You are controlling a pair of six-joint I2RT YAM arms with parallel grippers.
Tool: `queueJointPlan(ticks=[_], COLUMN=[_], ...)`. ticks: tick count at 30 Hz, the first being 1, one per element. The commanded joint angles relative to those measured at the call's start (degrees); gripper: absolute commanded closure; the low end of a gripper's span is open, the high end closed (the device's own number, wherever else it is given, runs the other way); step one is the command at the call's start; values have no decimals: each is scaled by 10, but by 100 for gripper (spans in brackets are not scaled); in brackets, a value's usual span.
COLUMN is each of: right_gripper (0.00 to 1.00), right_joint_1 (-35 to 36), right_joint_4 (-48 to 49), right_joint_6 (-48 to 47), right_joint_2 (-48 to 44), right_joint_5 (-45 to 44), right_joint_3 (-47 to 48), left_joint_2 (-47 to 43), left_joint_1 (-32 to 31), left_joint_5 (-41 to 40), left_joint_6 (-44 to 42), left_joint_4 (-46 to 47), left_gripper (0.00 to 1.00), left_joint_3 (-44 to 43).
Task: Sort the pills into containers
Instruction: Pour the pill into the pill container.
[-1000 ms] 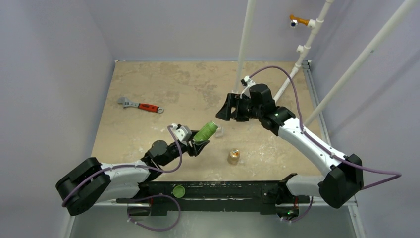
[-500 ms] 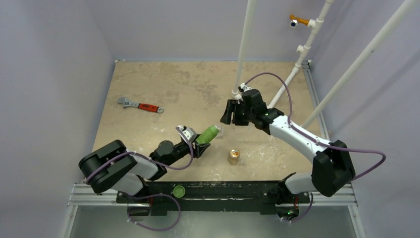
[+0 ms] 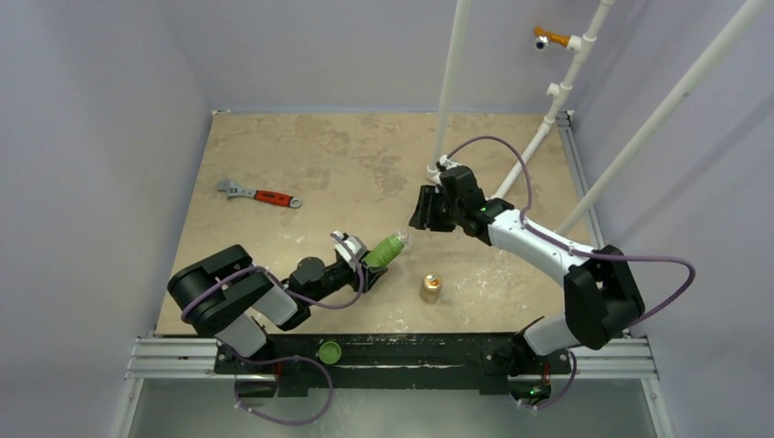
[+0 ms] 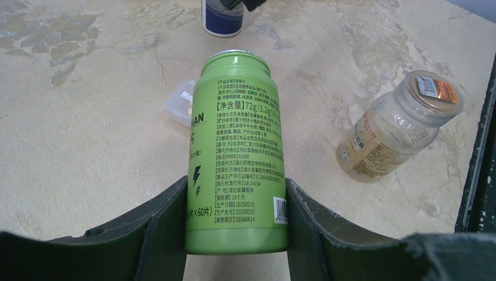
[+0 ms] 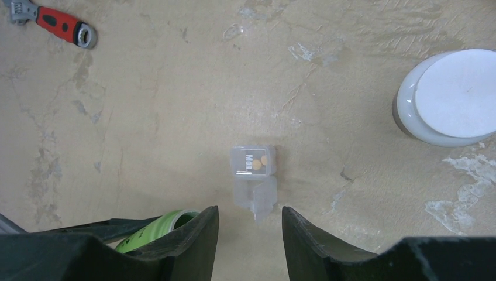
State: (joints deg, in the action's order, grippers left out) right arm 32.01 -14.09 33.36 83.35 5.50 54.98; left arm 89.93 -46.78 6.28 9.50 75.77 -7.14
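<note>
The container (image 3: 406, 240), a small clear case, lies mid-table (image 3: 301, 155) in the top view, and both arms close on it. The left gripper (image 3: 367, 262) reaches in from the case's near-left side with a green bottle (image 3: 386, 247) tipped so that its mouth points at the case, probably to pour. The right gripper (image 3: 422, 208) hangs just beyond the case. A tan bottle (image 3: 430, 287) stands near the case on its near-right side. A wrench (image 3: 260, 194) lies well apart to the far left and a green cap (image 3: 329, 349) rests on the front rail, so the widest bare room is far-left of the case.

From the left wrist, the 2 jaws pinch the green bottle at its base, leaving its neck free. The case peeks out beside the bottle's shoulder.

From the right wrist, the jaws stand spread with nothing between them, the case straight ahead of the gap. 1 lid is flipped open toward the jaws. An orange spot sits in the "Mon" compartment, but I cannot tell whether it is 1 of the pills. A white-capped bottle (image 5: 450, 96) stands well right of the case. The green bottle's mouth crowds the left jaw, so room there looks tight.
</note>
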Motion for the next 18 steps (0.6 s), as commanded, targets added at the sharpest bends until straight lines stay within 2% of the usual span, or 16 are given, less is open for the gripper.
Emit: queueJointPlan(ticks=[1,10,18], right_gripper=[57,58,58], right_joint_1=[-1,-1,-2], right_joint_4=[26,30,31], right_joint_6=[-9,-9,-12], right_joint_2=[5,11,10], right_joint_5=[-8,-14,-13], right_joint_3=[5,2,2], left_joint_2=[12,34,27], left_joint_1=[10,25,29], left_joint_5=[24,36,48], left_joint_6=[13,35,40], left_joint_4=[58,55,7], left_gripper=[100,100,100], left_joint_3=[-20,-29,-45])
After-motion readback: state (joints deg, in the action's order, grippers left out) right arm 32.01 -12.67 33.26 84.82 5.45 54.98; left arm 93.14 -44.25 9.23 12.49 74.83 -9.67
